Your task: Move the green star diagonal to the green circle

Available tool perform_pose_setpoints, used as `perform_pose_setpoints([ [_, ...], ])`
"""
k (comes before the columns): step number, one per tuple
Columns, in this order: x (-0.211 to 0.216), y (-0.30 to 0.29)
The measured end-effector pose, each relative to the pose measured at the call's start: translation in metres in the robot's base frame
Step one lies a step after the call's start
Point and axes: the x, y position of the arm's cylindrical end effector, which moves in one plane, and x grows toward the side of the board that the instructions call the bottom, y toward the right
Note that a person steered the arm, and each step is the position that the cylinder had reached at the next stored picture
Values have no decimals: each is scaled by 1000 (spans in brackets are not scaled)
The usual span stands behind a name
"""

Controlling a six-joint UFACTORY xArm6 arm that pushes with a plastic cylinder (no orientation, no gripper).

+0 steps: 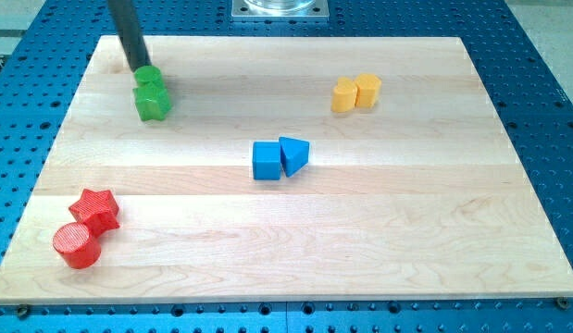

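— Wood, pale and smooth: the rectangular wooden surface (379,231) is the biggest thing in view, resting on a blue perforated base (545,111). Where do the task's blocks sit?

— Near the view's top-left corner. Two green blocks touch, one above the other. I take the lower, lumpier one for the green star (154,104) and the upper one for the green circle (148,77), though the shapes are hard to tell apart.

— And my tip (141,68)?

— At the circle's upper edge, touching or just short of it — I cannot tell which. There are no jaws on this rod, so nothing opens or closes.

— How will the star handle?

— I judge it light, rigid, and quick to slide on that wood. It can only be pushed; an off-centre shove on one of its points would likely spin it.

— Room?

— The left and top edges are near. Open wood lies right and below; the blue cube (266,160), blue triangular block (294,154), yellow pair (355,92), red star (95,209) and red cylinder (77,245) are well apart.
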Motion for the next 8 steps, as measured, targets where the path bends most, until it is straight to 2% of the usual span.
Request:
perform_pose_setpoints([
  [1,2,26],
  [2,3,-19],
  [3,50,-15],
  [4,86,38],
  [5,99,32],
  [6,105,-13],
  [7,132,14],
  [8,138,79],
])
